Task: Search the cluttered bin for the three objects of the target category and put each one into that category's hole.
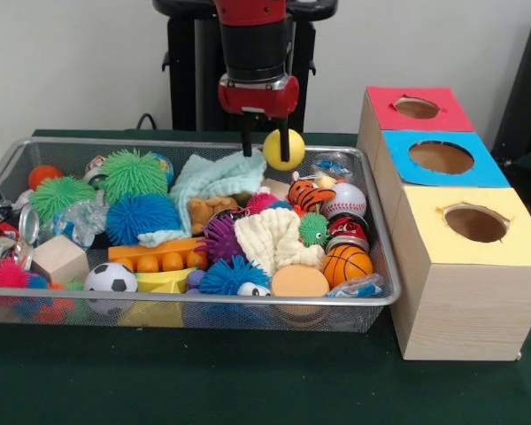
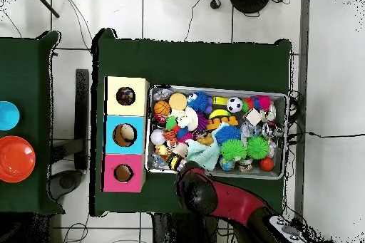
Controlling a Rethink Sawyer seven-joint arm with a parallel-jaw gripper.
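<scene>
The wire mesh bin [image 1: 186, 302] is full of toys; it also shows in the overhead view [image 2: 214, 88]. My gripper [image 1: 265, 147] hangs open over the bin's far rim, with nothing between its fingers. A yellow ball [image 1: 278, 154] sits right behind one finger. A crinkled multicoloured wad [image 1: 332, 165] lies at the far right of the bin. A whitish wad [image 1: 81, 221] lies at the left and a bluish wad [image 1: 357, 287] in the front right corner. The hole [image 1: 475, 223] in the yellow-topped box is nearest the camera; it also shows from overhead [image 2: 125, 96].
A blue-topped box [image 1: 442, 158] and a red-topped box [image 1: 416, 108] stand behind the yellow one. The mint towel [image 1: 214, 175], cream towel [image 1: 273, 237], spiky balls, a basketball [image 1: 346, 264] and a baseball [image 1: 345, 200] crowd the bin.
</scene>
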